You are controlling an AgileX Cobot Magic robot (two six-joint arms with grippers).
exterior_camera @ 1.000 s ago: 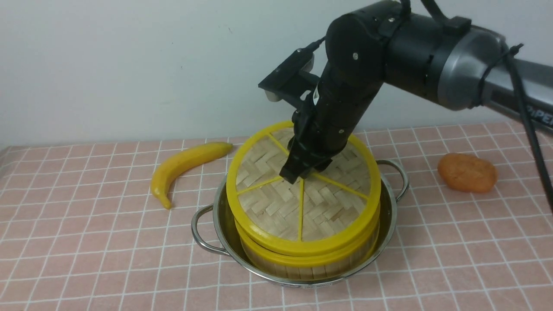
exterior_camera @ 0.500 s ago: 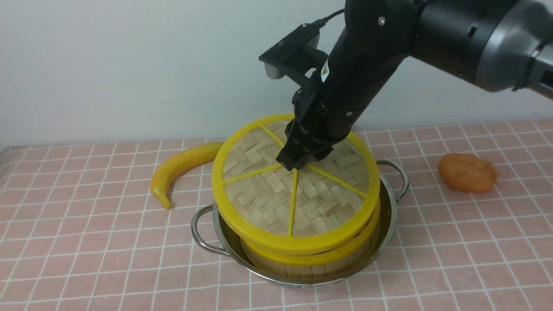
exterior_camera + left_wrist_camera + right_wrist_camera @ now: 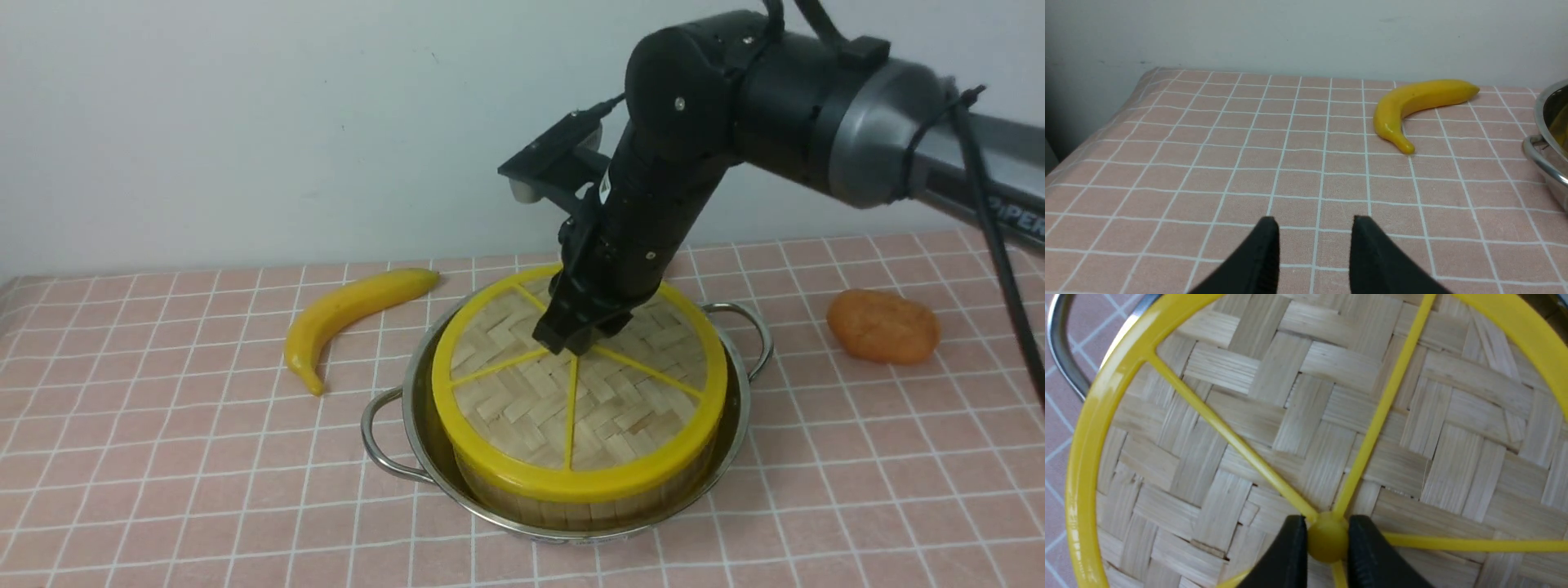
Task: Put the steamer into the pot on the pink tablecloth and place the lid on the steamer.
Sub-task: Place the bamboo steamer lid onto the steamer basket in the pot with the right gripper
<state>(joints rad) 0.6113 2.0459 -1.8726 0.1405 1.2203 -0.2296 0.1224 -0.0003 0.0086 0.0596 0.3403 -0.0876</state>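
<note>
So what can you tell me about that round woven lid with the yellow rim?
The lid is a flat disc of pale woven bamboo strips in a thick yellow rim, with thin yellow spokes meeting at a centre knob. It lies roughly level on the steamer, which sits inside the steel pot. The right gripper pinches the knob between its black fingers; nothing else touches the lid.

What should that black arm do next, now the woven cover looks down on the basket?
Probably open the right tool and lift straight up. Its fingers grip the centre knob, while the lid appears to sit level on the steamer inside the pot, so letting go seems all that is left.
</note>
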